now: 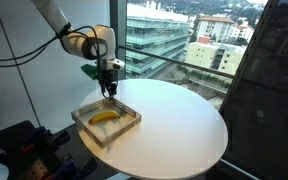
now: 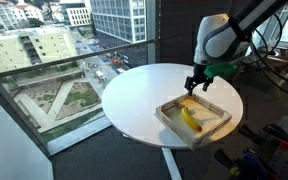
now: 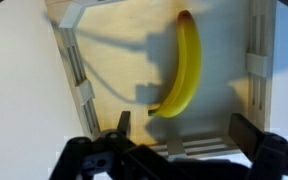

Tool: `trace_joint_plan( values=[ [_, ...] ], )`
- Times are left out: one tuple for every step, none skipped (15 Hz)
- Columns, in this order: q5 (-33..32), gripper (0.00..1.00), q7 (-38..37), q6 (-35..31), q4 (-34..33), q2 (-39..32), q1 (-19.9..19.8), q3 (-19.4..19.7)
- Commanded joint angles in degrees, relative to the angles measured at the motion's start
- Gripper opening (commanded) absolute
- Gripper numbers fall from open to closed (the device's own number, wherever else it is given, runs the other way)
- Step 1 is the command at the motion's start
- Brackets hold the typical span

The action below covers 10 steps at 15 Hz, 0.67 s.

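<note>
I am counting one banana (image 3: 184,70), one wooden tray (image 3: 72,60), one round white table (image 1: 184,130) and one gripper (image 3: 184,135) on a single white arm (image 1: 79,42).

The gripper's two dark fingers (image 3: 119,125) are standing wide apart and are clamping nothing. In the wrist view they are coming in from 6 o'clock, with the banana's lower end showing just above the gap between them. In both exterior views the gripper (image 1: 109,90) is hanging a little above the tray (image 1: 80,118), over its 12 o'clock side, and is touching nothing.

The banana is lying flat on the tray floor, alone in it and clear of all the walls. In the wrist view it is running from 12 o'clock, where its dark tip is pointing, down to 6 o'clock, with its curve bulging toward 3 o'clock. In an exterior view the banana (image 2: 189,118) is showing yellow in the middle of the tray (image 2: 174,128), below the gripper (image 2: 196,85).

The tray is sitting at the 9 o'clock edge of the table in an exterior view. The tabletop (image 2: 134,100) is looking smooth and matte.

The table is standing beside tall windows (image 1: 164,40), high above a street, and city buildings (image 2: 44,45) are showing through the glass.
</note>
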<state>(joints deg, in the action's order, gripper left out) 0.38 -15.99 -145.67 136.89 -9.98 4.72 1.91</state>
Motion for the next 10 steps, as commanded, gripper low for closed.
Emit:
trace_joint_plan(
  values=[
    [-1.4, 1.00, -2.2, 0.6, 1.4, 2.1, -0.5, 0.2],
    [-0.2, 1.00, -0.6, 0.1, 0.0, 0.1, -0.7, -0.4],
    [-0.2, 1.00, -0.7, 0.1, 0.1, 0.1, -0.8, -0.4],
    [-0.2, 1.00, -0.7, 0.1, 0.1, 0.1, -0.8, -0.4],
    [-0.2, 1.00, -0.7, 0.1, 0.1, 0.1, -0.8, -0.4],
    [-0.2, 1.00, -0.8, 0.1, 0.2, 0.1, -0.8, -0.4],
    [-0.2, 1.00, -0.8, 0.1, 0.2, 0.1, -0.8, -0.4],
    [-0.2, 1.00, -0.8, 0.1, 0.2, 0.1, -0.8, -0.4],
    [-0.2, 1.00, -0.8, 0.1, 0.2, 0.1, -0.8, -0.4],
    [-0.2, 1.00, -0.8, 0.1, 0.2, 0.1, -0.8, -0.4]
  ],
)
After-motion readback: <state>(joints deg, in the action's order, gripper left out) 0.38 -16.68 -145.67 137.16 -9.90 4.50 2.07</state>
